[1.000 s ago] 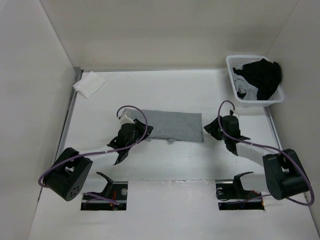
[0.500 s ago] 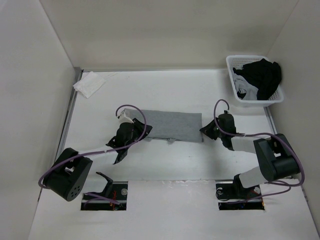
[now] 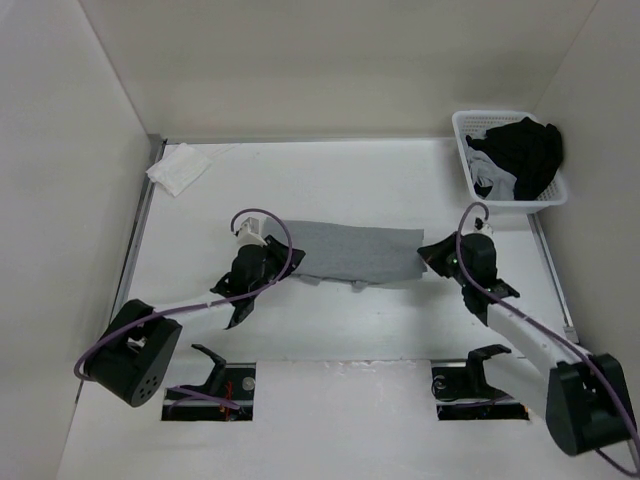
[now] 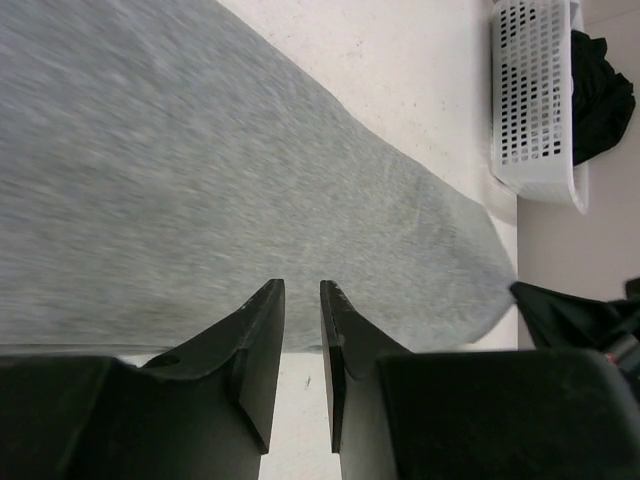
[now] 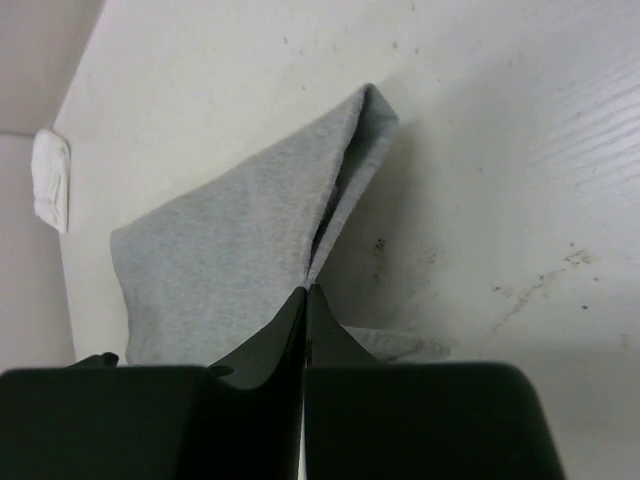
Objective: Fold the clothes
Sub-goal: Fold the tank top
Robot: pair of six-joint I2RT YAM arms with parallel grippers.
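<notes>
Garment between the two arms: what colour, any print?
Plain light grey, no print on the garment; best in left wrist view.

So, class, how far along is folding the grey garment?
Done: the clothes lie folded into a long strip. In hand: the right gripper is shut on its right end, which is lifted; the left gripper sits at the other end, grip unclear. Left: folding the strip across.

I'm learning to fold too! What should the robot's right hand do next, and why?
Probably carry that edge left, across the clothes. The right gripper is shut on the raised right edge, while the rest lies flat as a long strip, ready to be halved.
</notes>
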